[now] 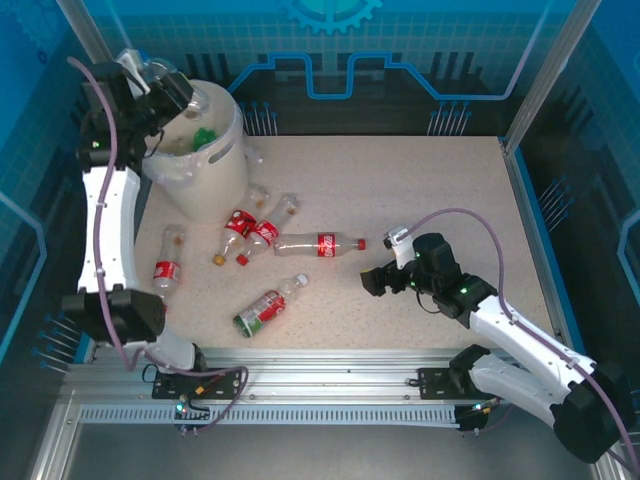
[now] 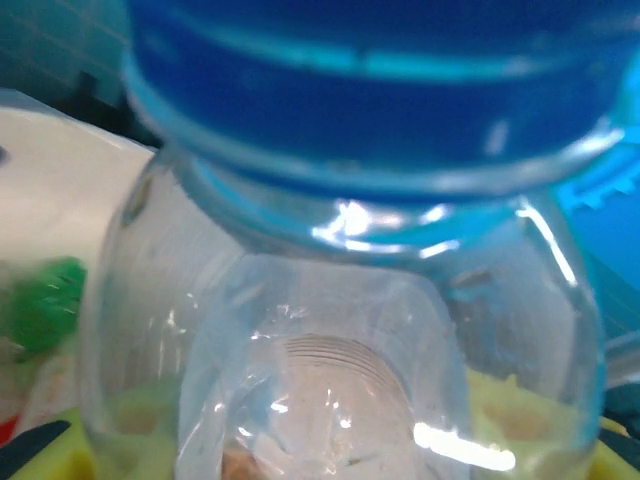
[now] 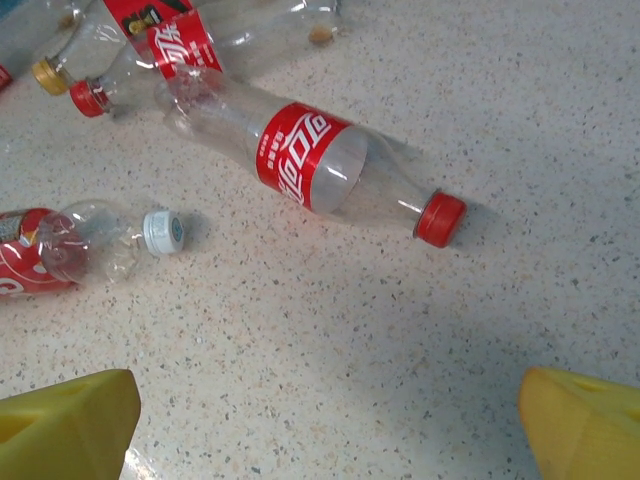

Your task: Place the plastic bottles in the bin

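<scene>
Bin point(image 1: 215, 180) at upper left of the frame; above it the left tool point(image 1: 170, 95) pinches a clear blue-capped bottle point(image 2: 340, 330), seemingly poised to drop it. Right tool point(image 1: 378, 278), spread wide, hangs over the table point(image 1: 430, 200) facing a red-labelled bottle point(image 3: 300, 165), likely next.

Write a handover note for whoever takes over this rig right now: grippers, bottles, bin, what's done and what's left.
Left gripper: jaws appear closed on a clear bottle, held above the bin at the far left of the table.
Right gripper: jaws open, empty, low over the table, facing the long red-labelled bottle.
Done: a green bottle shows inside the bin.
Left: drop the held bottle. At least five more lie on the table, among them one beside the left arm and a white-capped one near the front.
</scene>
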You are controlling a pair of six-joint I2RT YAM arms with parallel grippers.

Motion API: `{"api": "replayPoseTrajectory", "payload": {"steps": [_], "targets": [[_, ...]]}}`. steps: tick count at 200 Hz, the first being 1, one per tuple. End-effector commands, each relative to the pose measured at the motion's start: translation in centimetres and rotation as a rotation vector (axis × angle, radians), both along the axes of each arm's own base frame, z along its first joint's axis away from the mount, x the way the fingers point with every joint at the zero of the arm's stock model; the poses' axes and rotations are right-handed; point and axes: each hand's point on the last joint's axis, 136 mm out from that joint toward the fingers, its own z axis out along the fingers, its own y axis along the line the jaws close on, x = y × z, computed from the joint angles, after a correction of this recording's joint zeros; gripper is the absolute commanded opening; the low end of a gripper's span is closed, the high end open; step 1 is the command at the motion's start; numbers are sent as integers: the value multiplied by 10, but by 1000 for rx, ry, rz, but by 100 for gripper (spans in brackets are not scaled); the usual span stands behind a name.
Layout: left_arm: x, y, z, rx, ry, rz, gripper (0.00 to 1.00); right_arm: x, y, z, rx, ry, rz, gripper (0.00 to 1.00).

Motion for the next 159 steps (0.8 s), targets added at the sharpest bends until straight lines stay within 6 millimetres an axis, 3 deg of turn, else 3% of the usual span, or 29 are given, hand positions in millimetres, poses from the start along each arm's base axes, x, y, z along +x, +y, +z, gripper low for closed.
{"api": "replayPoseTrajectory", "payload": {"steps": [1,48,89,136,151,159], "targets": [[13,18,-39,46,162,11,10,-2,3,-5,1,0,16,98],[38,21,-94,93,380,-53,10,-4,2,-9,-5,1,20,98],[42,34,-135,179,495,-23,10,-5,2,-16,-14,11,29,98],[43,20,-165,263,569,-100,24,-3,4,-19,-23,18,39,98],[43,18,-168,271,577,-110,32,-3,5,-18,-26,20,43,98],[43,17,-169,278,578,-116,41,-3,5,-17,-27,18,42,98]]}}
